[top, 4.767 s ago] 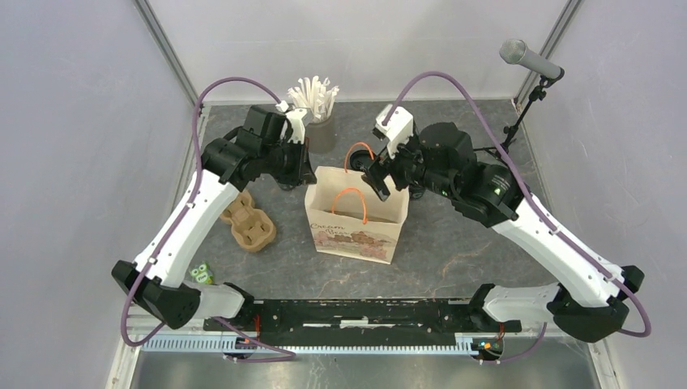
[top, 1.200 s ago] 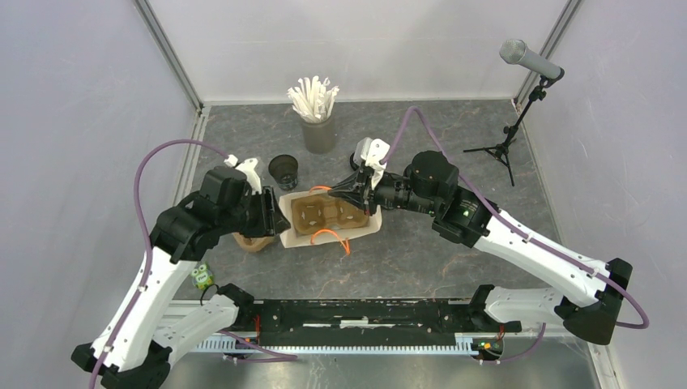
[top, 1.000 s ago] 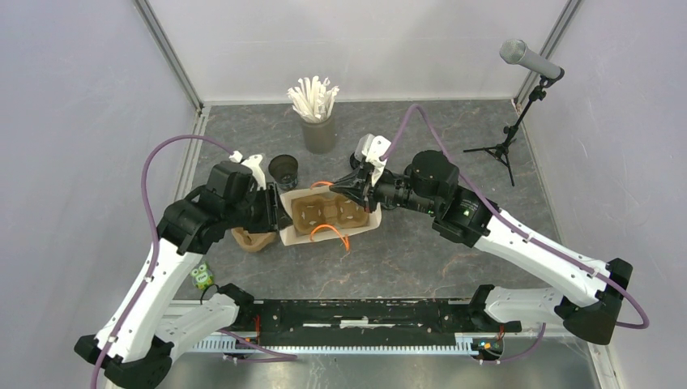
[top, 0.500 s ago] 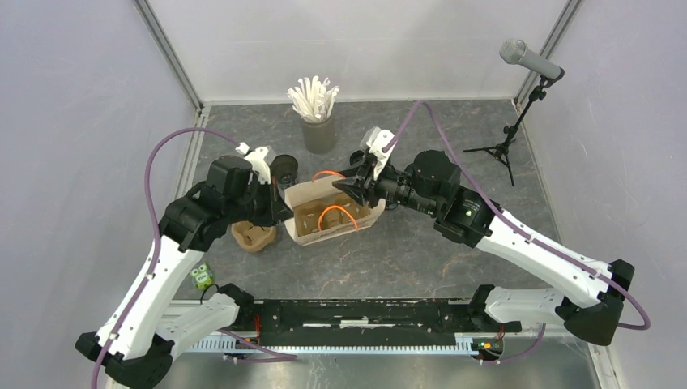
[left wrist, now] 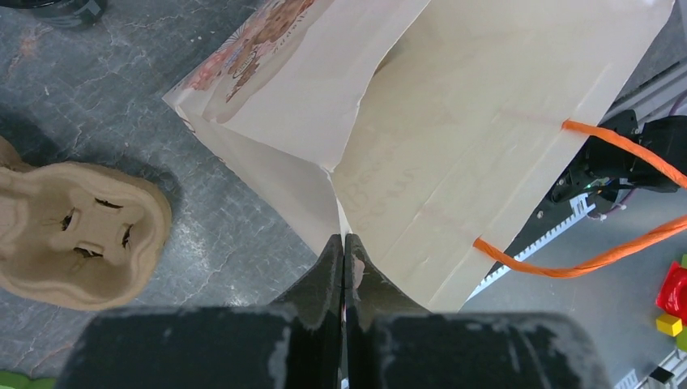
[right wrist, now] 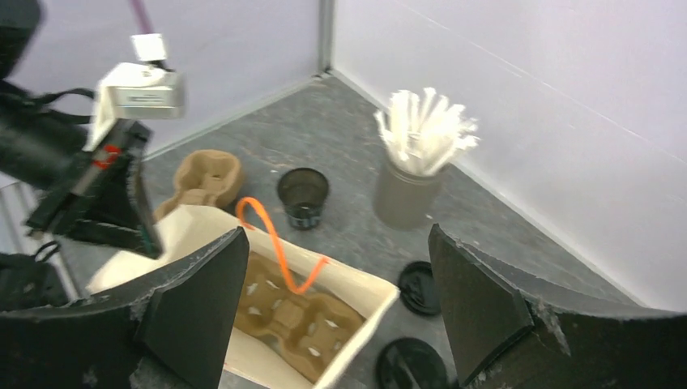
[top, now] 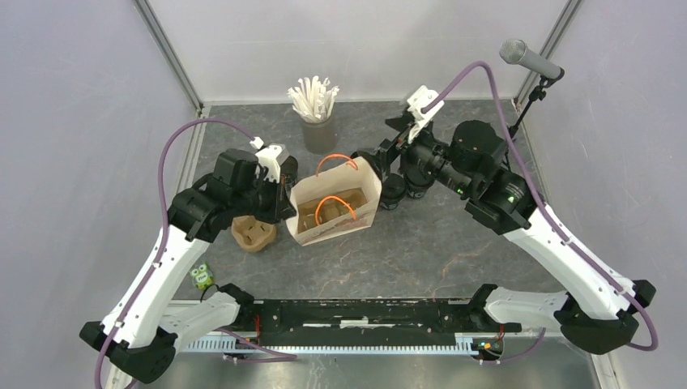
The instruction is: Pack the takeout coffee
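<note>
Open black cup, two lidded cups, upright

We see the bag mouth open upward, though a carrier covers its floor and an orange handle arches across the opening. The left hand pinches the left rim, closing off that side; the right hand, jaws spread, hangs above the right end. Two lidded cups crowd the bag's right; an open cup and a straw cup stand behind. The desk in front lies free.
</note>
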